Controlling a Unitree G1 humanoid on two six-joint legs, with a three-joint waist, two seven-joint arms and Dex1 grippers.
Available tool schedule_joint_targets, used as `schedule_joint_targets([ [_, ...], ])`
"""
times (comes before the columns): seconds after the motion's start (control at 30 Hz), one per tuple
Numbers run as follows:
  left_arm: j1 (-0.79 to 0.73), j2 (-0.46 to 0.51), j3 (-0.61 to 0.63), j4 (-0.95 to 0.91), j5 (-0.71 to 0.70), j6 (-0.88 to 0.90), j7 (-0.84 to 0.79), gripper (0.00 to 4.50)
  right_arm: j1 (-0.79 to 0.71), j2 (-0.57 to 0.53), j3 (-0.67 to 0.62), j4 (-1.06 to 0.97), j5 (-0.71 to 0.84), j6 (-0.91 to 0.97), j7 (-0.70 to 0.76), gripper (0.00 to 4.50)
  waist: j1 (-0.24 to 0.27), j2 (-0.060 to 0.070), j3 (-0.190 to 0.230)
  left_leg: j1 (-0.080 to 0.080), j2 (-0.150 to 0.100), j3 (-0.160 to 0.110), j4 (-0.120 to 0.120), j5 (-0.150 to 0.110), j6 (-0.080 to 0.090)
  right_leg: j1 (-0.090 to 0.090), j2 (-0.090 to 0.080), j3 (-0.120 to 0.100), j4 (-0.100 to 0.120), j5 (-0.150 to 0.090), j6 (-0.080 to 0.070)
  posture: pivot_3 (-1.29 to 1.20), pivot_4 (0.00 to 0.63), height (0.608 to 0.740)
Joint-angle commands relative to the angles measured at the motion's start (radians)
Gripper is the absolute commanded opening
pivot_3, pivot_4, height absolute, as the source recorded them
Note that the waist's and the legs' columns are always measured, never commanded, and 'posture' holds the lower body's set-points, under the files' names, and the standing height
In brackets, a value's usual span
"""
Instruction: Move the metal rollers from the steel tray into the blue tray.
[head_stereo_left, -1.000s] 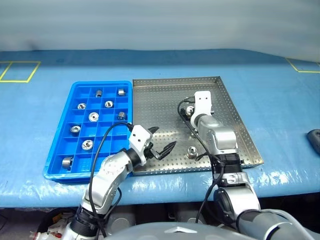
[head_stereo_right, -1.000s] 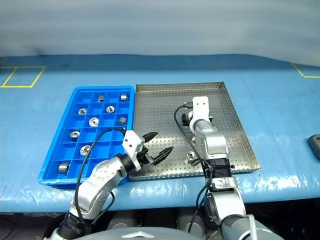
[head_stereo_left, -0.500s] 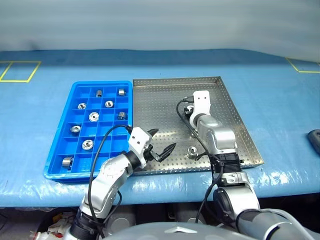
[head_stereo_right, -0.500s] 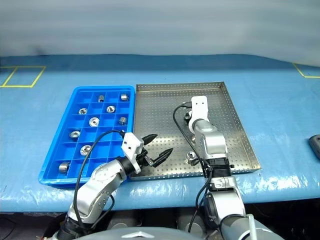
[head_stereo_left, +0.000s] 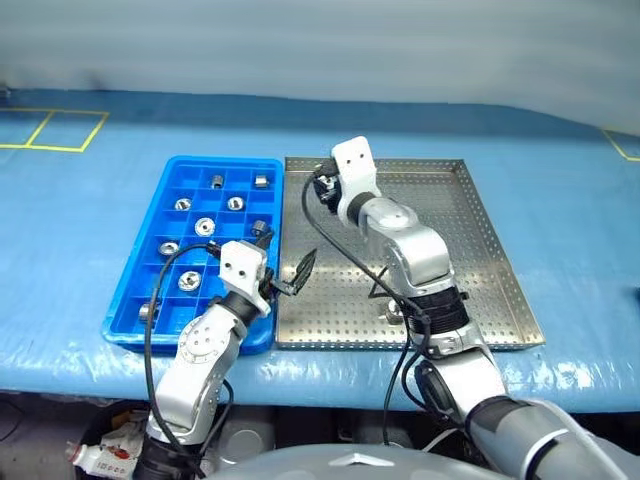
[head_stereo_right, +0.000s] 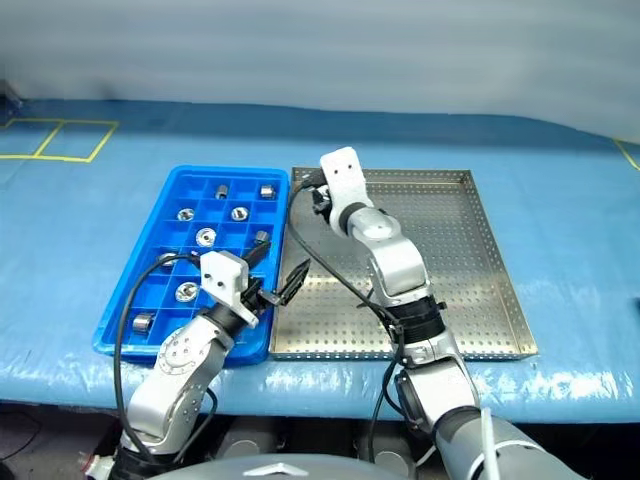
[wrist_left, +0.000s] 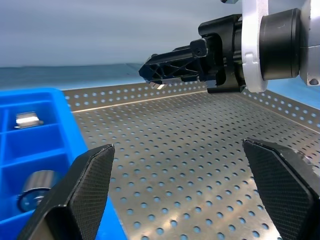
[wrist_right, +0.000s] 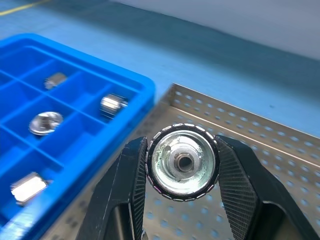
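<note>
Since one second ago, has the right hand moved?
Yes. The right hand, shut on a roller, went from the steel tray's middle up toward its far corner beside the blue tray.

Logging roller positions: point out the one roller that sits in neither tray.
The metal roller clamped in the right gripper, above the steel tray; others lie in blue tray compartments or on the steel tray.

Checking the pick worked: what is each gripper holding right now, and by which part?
The right gripper holds one metal roller, its two fingers pressing opposite sides of the round rim, hole facing the camera. The left gripper is open and holds nothing.
</note>
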Motion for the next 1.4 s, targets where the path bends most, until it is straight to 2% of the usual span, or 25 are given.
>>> schedule_joint_targets([
  [0.03,0.02,-0.006,0.014,-0.091,0.012,-0.015,0.036,4.5,-0.048,0.024,0.02,-0.036,0.019,-0.02,0.04,1.69,0.017,0.0,0.0,0.0,0.0,-0.001,0.0,0.0,0.0,0.0,0.0,-0.001,-0.001,0.0,0.0,0.41,0.15,0.74],
  [0.47,0.157,-0.006,0.049,-0.186,0.033,-0.004,0.124,4.5,-0.012,0.07,0.13,0.053,0.023,-0.041,0.146,1.69,0.124,0.0,0.0,-0.002,0.0,-0.004,-0.002,0.0,0.0,0.001,0.0,-0.005,-0.005,0.0,0.0,0.54,0.15,0.74],
  [0.73,0.216,0.007,0.057,-0.206,0.03,-0.002,0.118,4.5,0.025,0.066,0.141,0.077,0.022,-0.031,0.174,1.69,0.206,0.001,0.001,-0.003,0.001,-0.004,-0.002,0.0,0.0,0.0,0.0,-0.007,-0.006,-0.001,0.0,0.55,0.15,0.74],
  [0.93,0.229,0.016,0.055,-0.205,0.017,0.004,0.104,4.5,0.066,0.039,0.144,0.016,0.031,0.006,0.199,1.69,0.258,0.001,0.001,-0.005,0.001,-0.004,-0.002,-0.001,-0.001,-0.001,0.0,-0.007,-0.007,-0.001,0.0,0.54,0.15,0.74],
  [1.2,0.221,0.033,0.042,-0.194,0.0,0.005,0.069,4.5,0.11,-0.02,0.137,-0.088,0.029,0.064,0.201,4.32,0.292,0.001,0.0,-0.008,0.001,-0.004,-0.001,-0.001,-0.001,-0.005,0.0,-0.008,-0.007,-0.001,0.0,0.49,0.15,0.74],
  [1.23,0.218,0.036,0.04,-0.192,-0.003,0.005,0.063,4.5,0.116,-0.026,0.13,-0.114,0.033,0.071,0.2,4.46,0.292,0.0,0.0,-0.009,0.001,-0.004,-0.001,-0.001,-0.001,-0.006,0.0,-0.008,-0.007,-0.001,0.0,0.48,0.15,0.74],
  [1.4,0.191,0.056,0.026,-0.18,-0.013,0.009,0.021,4.5,0.145,-0.049,0.068,-0.271,0.048,0.09,0.172,4.46,0.296,0.0,0.0,-0.018,0.001,-0.004,0.001,-0.001,-0.001,-0.013,0.0,-0.008,-0.006,0.0,0.0,0.42,0.15,0.74],
])
